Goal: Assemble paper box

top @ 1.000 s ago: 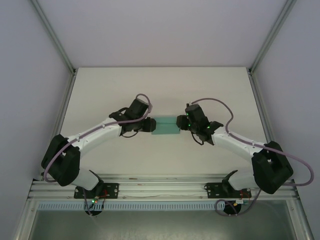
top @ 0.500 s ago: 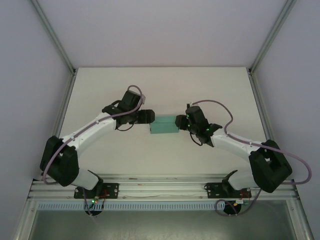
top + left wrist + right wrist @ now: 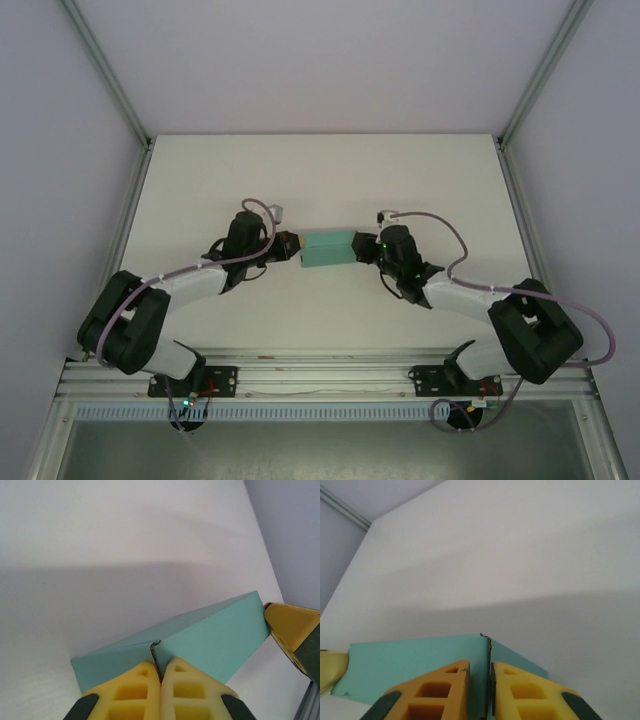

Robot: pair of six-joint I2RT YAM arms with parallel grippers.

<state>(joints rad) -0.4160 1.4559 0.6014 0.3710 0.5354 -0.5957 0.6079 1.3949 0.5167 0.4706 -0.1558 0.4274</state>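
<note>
A small rectangular teal-green paper box (image 3: pixel 327 249) of thin, smooth, matte card is held up over the middle of a plain white table (image 3: pixel 320 180), with crisp folded edges and a thin raw seam at each end. It sits between the two arms. The left gripper (image 3: pixel 293 245), with yellow ribbed fingers (image 3: pixel 137 690), is pinched tight on its left end seam. The right gripper (image 3: pixel 365 245) is still closing on the right end.
</note>
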